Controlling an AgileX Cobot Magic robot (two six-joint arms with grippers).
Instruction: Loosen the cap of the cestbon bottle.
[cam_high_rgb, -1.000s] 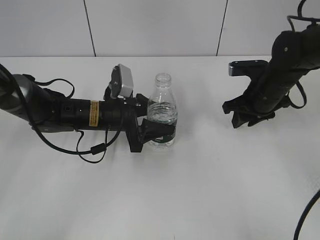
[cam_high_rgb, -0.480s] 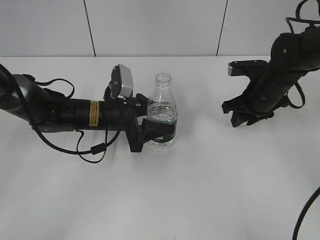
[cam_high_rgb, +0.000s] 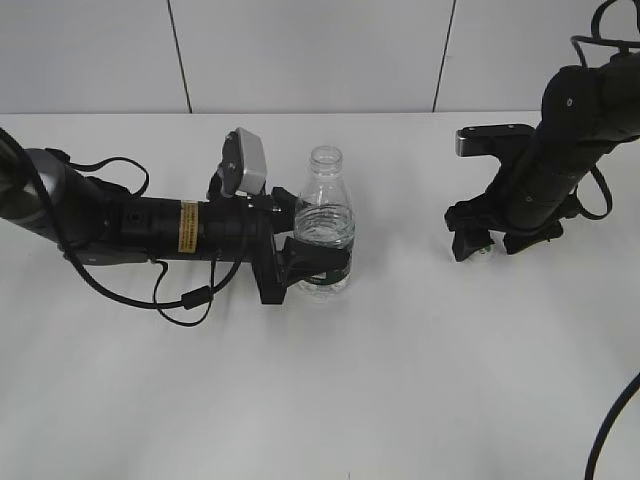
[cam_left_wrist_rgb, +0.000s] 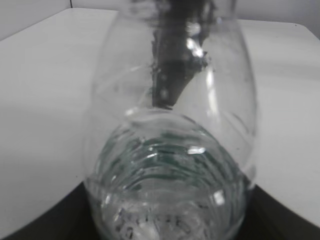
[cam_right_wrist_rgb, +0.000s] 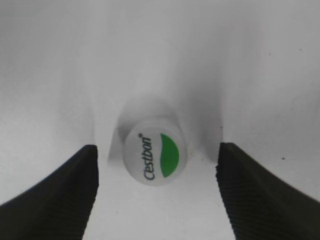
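Observation:
The cestbon bottle (cam_high_rgb: 325, 215) stands upright on the white table with its neck open and no cap on it. My left gripper (cam_high_rgb: 312, 268) is shut on its green label band from the left. In the left wrist view the bottle (cam_left_wrist_rgb: 170, 150) fills the frame between the jaws (cam_left_wrist_rgb: 167, 222). The cap (cam_right_wrist_rgb: 155, 156), white with a green leaf mark, lies on the table top side up, apart from the bottle. My right gripper (cam_right_wrist_rgb: 157, 150) is open, one finger on each side of the cap without touching it. In the exterior view it (cam_high_rgb: 490, 243) is at the right, low over the table.
The white table (cam_high_rgb: 400, 380) runs to a pale panelled wall at the back. The left arm lies low across the left side with a loose black cable (cam_high_rgb: 185, 300). A cable (cam_high_rgb: 610, 430) hangs at the right edge.
My right gripper's fingers have spread. The left gripper and the bottle have not moved.

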